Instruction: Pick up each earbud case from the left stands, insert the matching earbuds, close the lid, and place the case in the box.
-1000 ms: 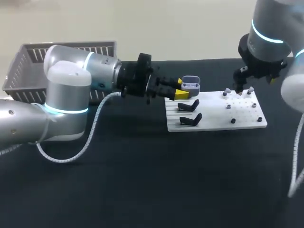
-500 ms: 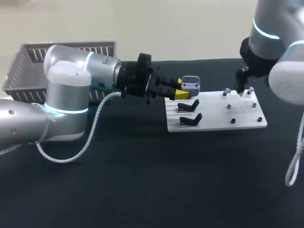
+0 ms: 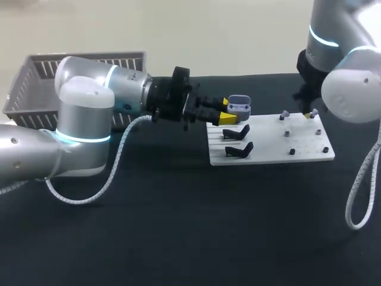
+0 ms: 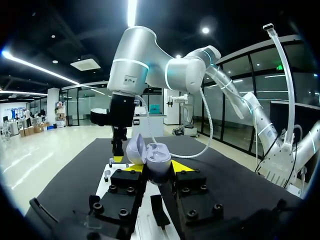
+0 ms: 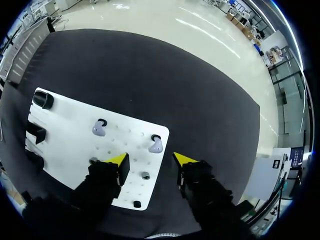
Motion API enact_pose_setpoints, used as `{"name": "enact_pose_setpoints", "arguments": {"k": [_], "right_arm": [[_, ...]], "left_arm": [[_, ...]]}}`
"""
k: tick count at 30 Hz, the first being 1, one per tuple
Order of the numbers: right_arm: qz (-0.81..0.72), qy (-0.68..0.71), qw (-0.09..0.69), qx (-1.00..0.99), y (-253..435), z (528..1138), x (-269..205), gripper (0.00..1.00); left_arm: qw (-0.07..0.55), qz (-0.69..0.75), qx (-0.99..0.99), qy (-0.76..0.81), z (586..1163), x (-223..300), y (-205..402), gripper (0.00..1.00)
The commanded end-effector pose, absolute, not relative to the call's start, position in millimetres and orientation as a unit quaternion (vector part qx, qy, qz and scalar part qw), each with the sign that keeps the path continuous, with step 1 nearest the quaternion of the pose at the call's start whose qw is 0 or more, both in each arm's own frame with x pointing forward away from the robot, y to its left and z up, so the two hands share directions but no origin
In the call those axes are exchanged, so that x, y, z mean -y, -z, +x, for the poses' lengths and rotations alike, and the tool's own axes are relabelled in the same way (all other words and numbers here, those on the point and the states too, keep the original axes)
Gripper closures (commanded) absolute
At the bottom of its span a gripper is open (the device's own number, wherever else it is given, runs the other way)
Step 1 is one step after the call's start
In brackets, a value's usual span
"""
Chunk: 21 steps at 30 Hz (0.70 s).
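Observation:
My left gripper (image 3: 227,114) is shut on an open grey earbud case (image 3: 239,107), held level above the far left corner of the white board (image 3: 271,156). In the left wrist view the case (image 4: 152,161) sits between the yellow-tipped fingers (image 4: 131,168) with its lid up. My right gripper (image 3: 308,114) hangs over the board's far right corner. Seen from the right wrist, that gripper (image 5: 151,160) is open, and a lavender earbud (image 5: 156,145) on a peg lies just ahead of the gap, untouched. A second earbud (image 5: 99,128) stands further left.
Two black stands (image 3: 237,132) (image 3: 239,149) stand bare on the board's left half. Small dark pegs (image 3: 292,152) dot its right half. A grey slatted basket (image 3: 36,83) sits at the table's far left, behind my left arm.
My right arm has turned and its gripper shifted slightly right over the far right earbud, its fingers drawing closer together. The left arm and case have not moved.

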State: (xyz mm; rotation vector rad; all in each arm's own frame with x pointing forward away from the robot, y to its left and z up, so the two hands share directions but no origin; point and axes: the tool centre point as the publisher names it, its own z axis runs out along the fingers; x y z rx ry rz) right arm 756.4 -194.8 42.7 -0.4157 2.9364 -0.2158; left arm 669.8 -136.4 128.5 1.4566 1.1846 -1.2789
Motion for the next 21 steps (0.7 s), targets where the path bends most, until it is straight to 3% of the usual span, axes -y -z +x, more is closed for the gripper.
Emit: {"name": "enact_pose_setpoints", "arguments": {"k": [1, 8, 12, 21], "right_arm": [[-0.135, 0.074, 0.083, -0.985, -39.9, 761.6, 195.6, 0.34], [-0.121, 0.081, 0.082, -0.986, -35.1, 763.2, 197.5, 0.4], [-0.118, 0.084, 0.084, -0.986, -34.7, 763.2, 197.7, 0.5], [-0.118, 0.085, 0.083, -0.986, -32.5, 766.7, 197.8, 0.53]], "left_arm": [[0.421, 0.581, -0.473, 0.511, 670.4, 136.5, -127.9, 1.0], [0.421, 0.581, -0.473, 0.511, 670.4, 136.5, -127.9, 1.0], [0.421, 0.581, -0.473, 0.511, 670.4, 136.5, -127.9, 1.0], [0.421, 0.581, -0.473, 0.511, 670.4, 136.5, -127.9, 1.0]]}}
